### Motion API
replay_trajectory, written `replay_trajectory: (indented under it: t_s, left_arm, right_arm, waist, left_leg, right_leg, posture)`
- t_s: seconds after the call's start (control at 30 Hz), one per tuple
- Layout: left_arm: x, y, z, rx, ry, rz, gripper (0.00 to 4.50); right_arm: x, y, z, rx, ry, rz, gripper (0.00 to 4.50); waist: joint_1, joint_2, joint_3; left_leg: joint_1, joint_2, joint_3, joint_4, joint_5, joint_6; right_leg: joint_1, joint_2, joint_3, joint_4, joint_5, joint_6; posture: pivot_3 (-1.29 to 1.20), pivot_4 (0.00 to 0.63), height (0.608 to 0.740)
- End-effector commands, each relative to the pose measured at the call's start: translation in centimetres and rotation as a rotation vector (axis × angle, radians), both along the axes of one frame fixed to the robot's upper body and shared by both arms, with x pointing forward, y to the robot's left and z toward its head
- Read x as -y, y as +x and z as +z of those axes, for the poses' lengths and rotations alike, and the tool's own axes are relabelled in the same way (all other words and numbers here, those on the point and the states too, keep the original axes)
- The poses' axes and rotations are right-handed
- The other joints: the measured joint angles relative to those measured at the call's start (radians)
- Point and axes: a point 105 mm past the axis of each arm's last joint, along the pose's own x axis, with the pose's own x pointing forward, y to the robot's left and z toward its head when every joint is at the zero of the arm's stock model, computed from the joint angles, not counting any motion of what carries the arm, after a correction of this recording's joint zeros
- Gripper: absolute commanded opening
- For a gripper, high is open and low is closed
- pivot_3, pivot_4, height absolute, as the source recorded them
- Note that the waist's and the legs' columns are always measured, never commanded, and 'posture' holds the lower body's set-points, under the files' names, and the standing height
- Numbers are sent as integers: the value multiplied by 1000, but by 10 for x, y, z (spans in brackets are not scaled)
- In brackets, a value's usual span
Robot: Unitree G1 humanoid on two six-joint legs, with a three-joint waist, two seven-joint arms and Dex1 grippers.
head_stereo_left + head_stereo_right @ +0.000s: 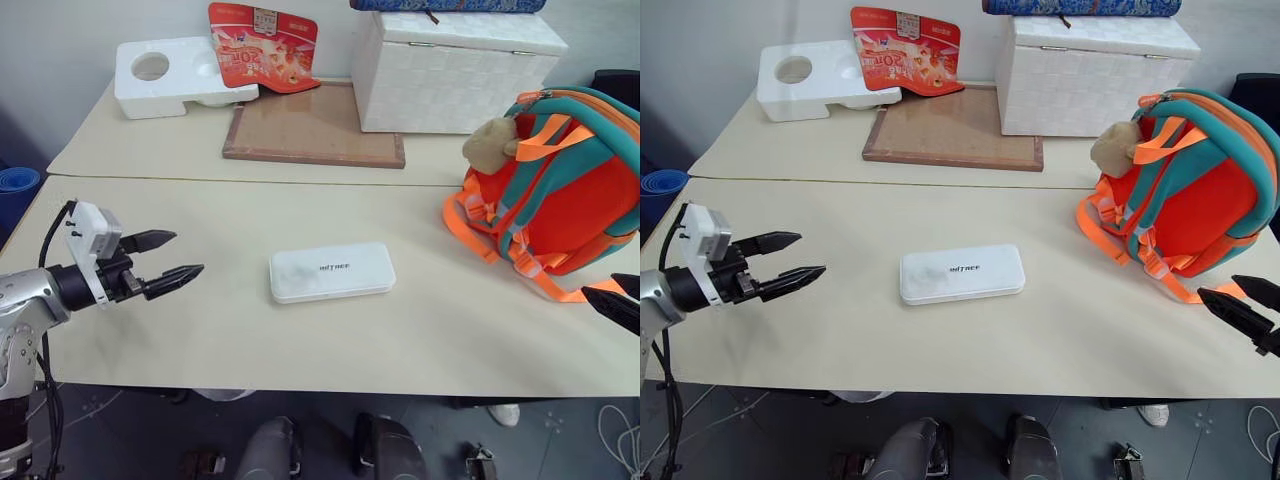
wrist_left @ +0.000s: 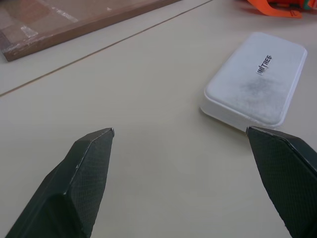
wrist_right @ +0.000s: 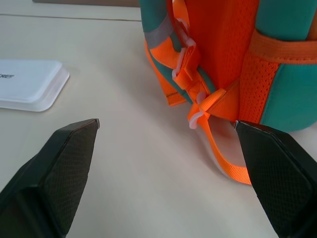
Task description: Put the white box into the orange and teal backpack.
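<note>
Even, diffuse light falls from above; the beige table [image 1: 330,340] is bright throughout, without glare. Shadows are soft and short: a thin one rims the white box [image 1: 331,272], a fuller one lies under the backpack [image 1: 1188,185]. Head views are sharp to the edges. In the wrist views the near black fingers [image 2: 81,181] are slightly soft, and the table beyond stays clear.
</note>
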Motion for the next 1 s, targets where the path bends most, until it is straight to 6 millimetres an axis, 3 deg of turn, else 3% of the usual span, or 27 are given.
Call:
replay_trajectory:
  t_s: [0.03, 0.27, 0.73, 0.83, 1.0]
  left_arm:
    - [4, -1, 5, 26, 19, -11, 4478]
    - [2, -2, -2, -11, 43, 15, 4478]
    - [-1, -6, -10, -20, 93, 32, 4478]
    - [13, -15, -22, -36, 147, -54, 3930]
    - [23, -17, -36, -53, 200, -77, 2367]
  right_arm:
    - [-1, -2, 3, 30, -25, -2, 4494]
    - [7, 5, -9, 11, -109, -46, 4494]
    - [-3, 10, 8, 2, -115, 50, 4494]
    - [-21, 15, 11, -4, -150, 124, 3927]
    - [-54, 19, 16, 8, -165, 266, 2204]
  waist:
    - [0, 0, 0]
    - [-2, 0, 0]
    - [0, 0, 0]
    - [-1, 0, 0]
    - [-2, 0, 0]
  left_leg:
    - [0, 0, 0, 0, 0, 0]
    - [1, 0, 1, 0, 0, 0]
    - [1, 0, 1, 0, 0, 0]
    - [1, 0, 1, 0, 0, 0]
    - [1, 0, 1, 0, 0, 0]
  right_leg:
    - [0, 0, 0, 0, 0, 0]
    - [0, 1, 0, 1, 0, 0]
    - [0, 0, 1, 1, 0, 0]
    - [0, 0, 1, 0, 0, 0]
    - [0, 0, 1, 0, 0, 0]
  posture:
    - [0, 150, 740]
    - [0, 150, 740]
    - [0, 150, 740]
    - [0, 150, 740]
    - [0, 150, 740]
